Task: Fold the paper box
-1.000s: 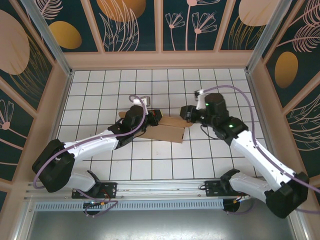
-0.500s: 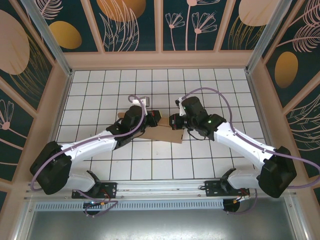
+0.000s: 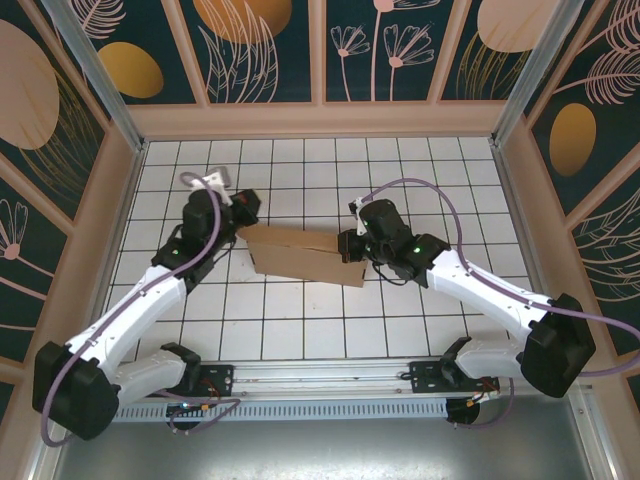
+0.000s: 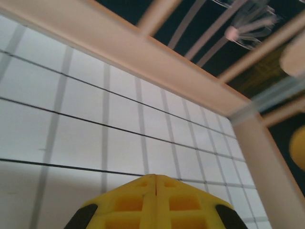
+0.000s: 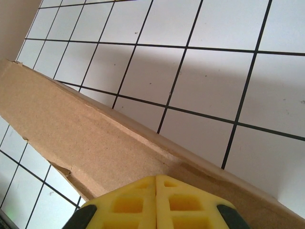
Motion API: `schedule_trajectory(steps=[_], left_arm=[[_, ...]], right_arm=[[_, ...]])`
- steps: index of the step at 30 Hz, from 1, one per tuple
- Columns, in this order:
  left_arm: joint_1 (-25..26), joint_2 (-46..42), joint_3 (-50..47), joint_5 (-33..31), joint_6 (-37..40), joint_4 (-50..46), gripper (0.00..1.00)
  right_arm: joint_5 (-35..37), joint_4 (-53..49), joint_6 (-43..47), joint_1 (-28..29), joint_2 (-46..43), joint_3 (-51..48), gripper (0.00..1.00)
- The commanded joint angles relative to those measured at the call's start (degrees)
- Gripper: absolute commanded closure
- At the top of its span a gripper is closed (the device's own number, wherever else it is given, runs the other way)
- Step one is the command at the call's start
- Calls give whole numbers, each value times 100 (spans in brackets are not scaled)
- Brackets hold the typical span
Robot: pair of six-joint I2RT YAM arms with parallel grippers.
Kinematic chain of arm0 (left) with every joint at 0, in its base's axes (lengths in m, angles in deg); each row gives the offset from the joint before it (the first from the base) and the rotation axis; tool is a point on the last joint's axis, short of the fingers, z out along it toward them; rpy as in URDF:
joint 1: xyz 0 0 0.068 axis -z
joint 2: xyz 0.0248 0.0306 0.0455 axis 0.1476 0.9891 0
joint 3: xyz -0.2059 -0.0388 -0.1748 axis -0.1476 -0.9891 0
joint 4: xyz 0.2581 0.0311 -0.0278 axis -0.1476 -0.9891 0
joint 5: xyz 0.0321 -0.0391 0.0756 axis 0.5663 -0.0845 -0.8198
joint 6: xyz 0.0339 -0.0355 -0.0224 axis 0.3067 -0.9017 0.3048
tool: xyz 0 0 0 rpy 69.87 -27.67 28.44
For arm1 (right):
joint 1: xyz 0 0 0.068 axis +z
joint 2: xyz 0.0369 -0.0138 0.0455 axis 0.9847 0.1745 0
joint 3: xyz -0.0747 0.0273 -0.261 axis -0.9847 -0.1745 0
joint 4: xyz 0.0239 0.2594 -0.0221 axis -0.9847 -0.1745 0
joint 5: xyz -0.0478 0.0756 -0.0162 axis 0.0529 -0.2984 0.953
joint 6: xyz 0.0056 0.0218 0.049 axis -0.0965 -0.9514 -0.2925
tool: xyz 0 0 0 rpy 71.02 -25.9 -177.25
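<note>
- The left tool [image 3: 246, 208], which a moment ago lay over the left half of the box, has gone off to the left and back. It now stands just beside the left end of the box, apart from it.
- In the left wrist view the yellow fingers [image 4: 138, 202] are pressed together with nothing between them, and they point towards the back wall.
- The right tool [image 3: 345, 247] has come in from the right to the right end of the box. Its fingers [image 5: 128, 205] are also pressed together. The tips sit at the edge of a cardboard flap, but I cannot tell if they touch it.
- The plain brown cardboard box [image 3: 300, 255] stands upright near the middle of the white tiled table [image 3: 300, 330], slightly slanted, and most of its top side is uncovered.
- I judge that a press on the left side is finished and that the right end is now the part in work.
- The purple cable [image 3: 420, 185] of the right arm loops behind it, away from the box.
- The wooden rail [image 3: 320, 120] of the back wall is well apart. In my view only the left arm, close to the left end, could hinder a flap there.
</note>
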Motion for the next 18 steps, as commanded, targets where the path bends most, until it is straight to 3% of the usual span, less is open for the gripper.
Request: schedule_trajectory(steps=[1, 10, 18], left_arm=[[-392, 53, -445, 535, -259, -144, 100], [-434, 310, -1104, 599, -759, 457, 100], [-437, 390, -1828, 1206, -1675, 1712, 100]], right_arm=[[230, -454, 34, 121, 45, -165, 92], [212, -361, -1, 219, 53, -207, 92], [157, -278, -32, 290, 68, -248, 92]])
